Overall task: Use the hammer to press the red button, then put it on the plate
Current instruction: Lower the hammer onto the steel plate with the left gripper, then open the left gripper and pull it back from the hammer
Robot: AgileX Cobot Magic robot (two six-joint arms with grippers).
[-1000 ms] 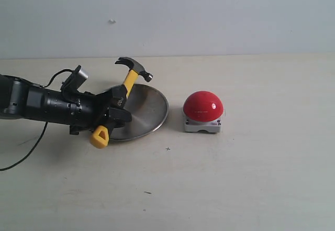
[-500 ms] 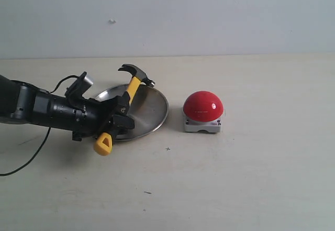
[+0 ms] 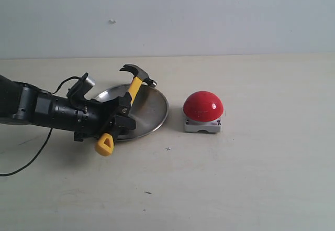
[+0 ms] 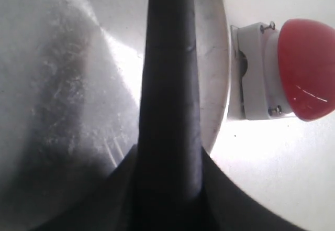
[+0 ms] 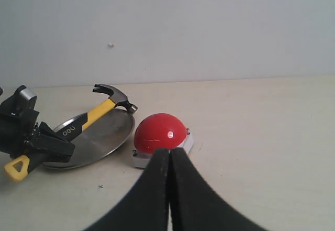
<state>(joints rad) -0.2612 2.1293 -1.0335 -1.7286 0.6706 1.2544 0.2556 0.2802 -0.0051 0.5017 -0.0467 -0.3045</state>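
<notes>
The left gripper [image 3: 119, 117] pinches the claw hammer [image 3: 132, 89] by its handle, with the head raised over the far rim of the metal plate [image 3: 156, 110]. The red button [image 3: 203, 106] sits just right of the plate. The right gripper [image 5: 169, 155] is pressed together and empty. Placing seems to be the step in hand: the hammer needs lowering flat onto the plate, then releasing. Whether the pressing step is done cannot be told.

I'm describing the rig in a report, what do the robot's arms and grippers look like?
The left arm is a black tube with a grey joint, a small silver camera box on top and a thin black cable trailing. The right gripper shows two smooth black tapered fingers.
</notes>
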